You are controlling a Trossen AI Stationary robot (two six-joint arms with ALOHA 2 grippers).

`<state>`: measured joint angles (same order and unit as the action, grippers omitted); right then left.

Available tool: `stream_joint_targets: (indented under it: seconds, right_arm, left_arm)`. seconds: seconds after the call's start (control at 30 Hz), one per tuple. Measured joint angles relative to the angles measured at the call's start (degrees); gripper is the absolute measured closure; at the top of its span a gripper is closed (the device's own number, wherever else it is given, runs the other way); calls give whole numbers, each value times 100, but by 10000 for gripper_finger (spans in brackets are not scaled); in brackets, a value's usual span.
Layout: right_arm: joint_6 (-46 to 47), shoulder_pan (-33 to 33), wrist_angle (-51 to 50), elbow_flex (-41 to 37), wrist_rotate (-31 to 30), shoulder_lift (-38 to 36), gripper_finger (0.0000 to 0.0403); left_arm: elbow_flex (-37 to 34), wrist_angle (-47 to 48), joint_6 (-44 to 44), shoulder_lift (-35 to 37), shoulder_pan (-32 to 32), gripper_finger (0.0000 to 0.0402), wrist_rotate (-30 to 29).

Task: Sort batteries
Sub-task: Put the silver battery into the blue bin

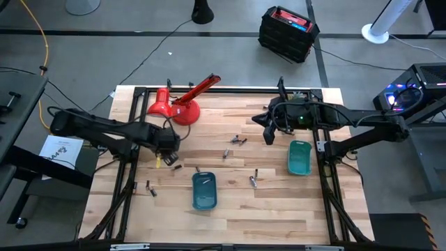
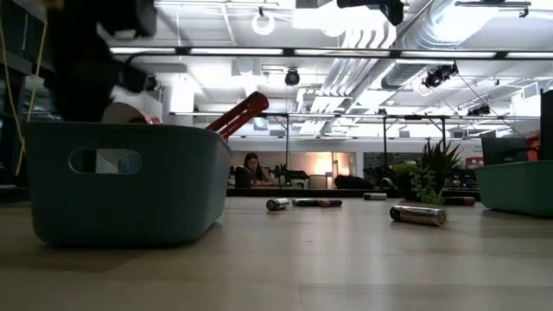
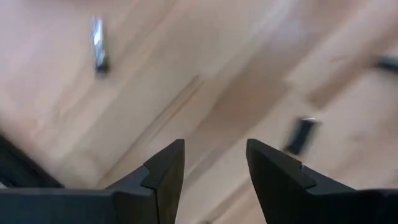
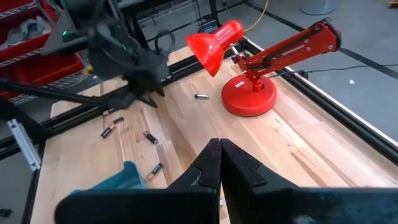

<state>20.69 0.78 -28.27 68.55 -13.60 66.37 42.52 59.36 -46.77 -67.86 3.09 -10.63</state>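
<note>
Several small dark batteries with silvery ends lie scattered on the wooden table, for instance one [image 1: 176,166] beside my left gripper, a pair [image 1: 239,140] mid-table and one [image 1: 253,182] between the trays. Two teal trays stand on the table, one [image 1: 204,190] near the front and one [image 1: 300,157] to the right. My left gripper [image 1: 167,148] hovers over the table's left part, open [image 3: 214,168] and empty, with a battery [image 3: 301,134] ahead of it. My right gripper [image 1: 268,134] hangs over the far right part, shut [image 4: 220,163] and empty.
A red desk lamp [image 1: 182,106] stands at the far left of the table, its arm slanting right. A black frame [image 1: 132,94] borders the table. In the low view the near teal tray [image 2: 121,181] fills the left, with batteries [image 2: 417,214] lying beyond it.
</note>
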Motion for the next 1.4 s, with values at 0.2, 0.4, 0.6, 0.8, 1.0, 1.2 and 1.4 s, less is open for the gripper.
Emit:
stream_joint_targets:
  seconds: [0.2, 0.4, 0.6, 0.8, 1.0, 1.2, 1.4]
  right_arm:
    - [-13, 0, 85, 0, -33, -2, 402]
    - [0, 0, 147, 0, -33, -2, 402]
    - [24, 0, 144, 0, -36, -2, 402]
    - [-20, 0, 149, 0, -141, -2, 402]
    - [10, 0, 151, 0, -141, -2, 402]
    - [23, 0, 153, 0, -141, -2, 402]
    - [24, 0, 157, 0, -143, -2, 402]
  left_arm:
    - [-606, -464, -258, -98, -373, 237, -240]
    - [-574, -628, 273, -98, -487, 237, -1196]
    - [-574, -710, 805, -98, -734, 237, -1216]
    - [-574, -1092, 1265, -314, -1137, 237, -1211]
    - [-574, -1498, 1444, -807, -1437, 237, -914]
    - [-574, -1783, 1598, -1321, -1683, 237, -913]
    - [-554, -2121, 1873, -1679, -1918, 237, -671]
